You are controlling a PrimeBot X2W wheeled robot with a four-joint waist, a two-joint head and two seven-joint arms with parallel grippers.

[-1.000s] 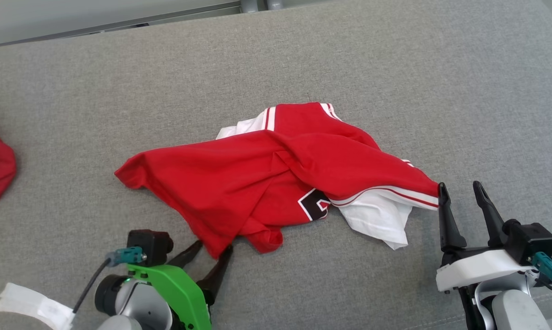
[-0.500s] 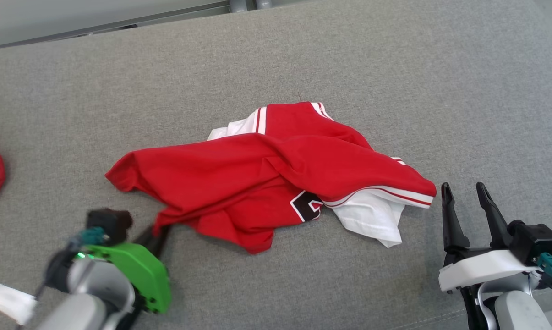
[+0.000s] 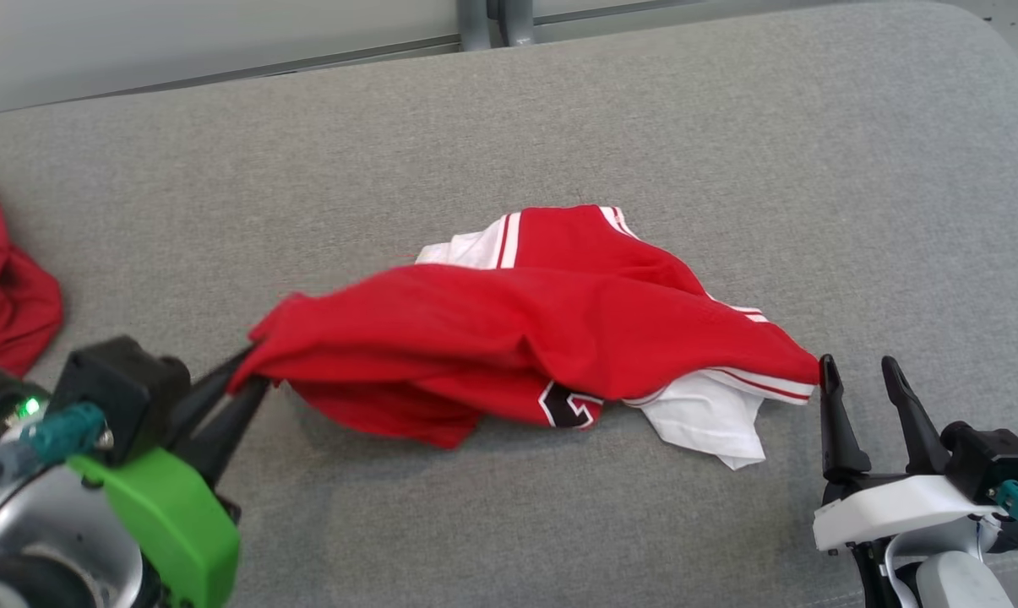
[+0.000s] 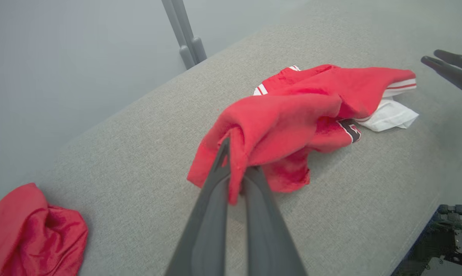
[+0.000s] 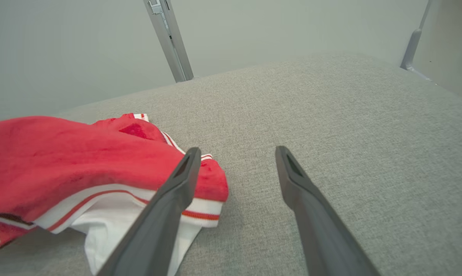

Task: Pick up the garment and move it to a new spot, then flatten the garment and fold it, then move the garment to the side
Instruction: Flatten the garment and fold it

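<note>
The garment point(image 3: 525, 338) is a crumpled red heap with white panels and striped trim in the middle of the grey surface; part of a black-and-white number print shows at its front. My left gripper point(image 3: 247, 380) is shut on its red front edge and holds that edge lifted; in the left wrist view the red cloth point(image 4: 269, 122) is pinched between the two dark fingers point(image 4: 215, 180). My right gripper point(image 3: 859, 376) stands open at the lower right, just beside the garment's striped right corner point(image 5: 200, 199), with nothing between its fingers.
A second red cloth point(image 3: 2, 287) lies bunched at the far left of the grey padded surface point(image 3: 728, 169). Behind the surface runs a pale wall with a grey metal post point(image 3: 492, 21). The surface's front edge point(image 4: 422, 230) drops off near my right arm.
My left gripper shut on the garment's red front edge, pulled it to the left and lifted it. The right gripper stayed open in place. The camera shifted.
</note>
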